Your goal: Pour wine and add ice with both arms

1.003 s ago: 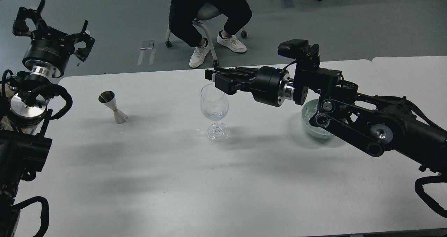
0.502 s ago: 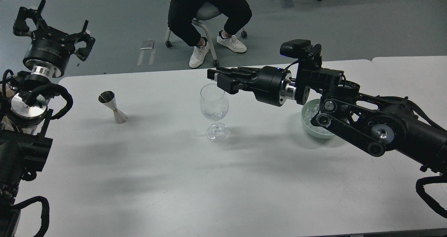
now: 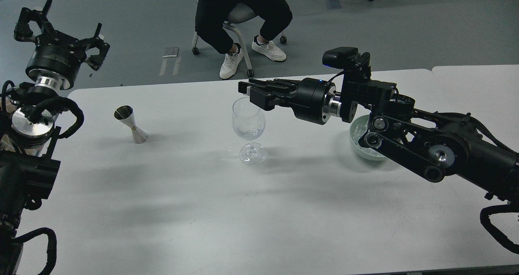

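Observation:
A clear wine glass [image 3: 248,125] stands mid-table with a little clear wine and something glassy low in its bowl. My right gripper [image 3: 246,91] reaches in from the right, its tip just above the glass's far right rim. Its fingers lie side-on and close together, with a small pale patch at the tip. I cannot tell whether it holds anything. A pale green bowl [image 3: 361,147] with clear ice [image 3: 358,132] sits at the right, mostly hidden behind my right arm. My left gripper [image 3: 61,27] is raised at the far left, claws spread and empty.
A steel jigger [image 3: 131,125] stands on the white table [image 3: 202,210], left of the glass. A seated person's legs and chair [image 3: 239,19] are beyond the table's far edge. A second table [image 3: 478,80] adjoins at the right.
My right gripper shifted slightly right and then back, staying over the glass rim. The left arm, glass, jigger and bowl have not moved.

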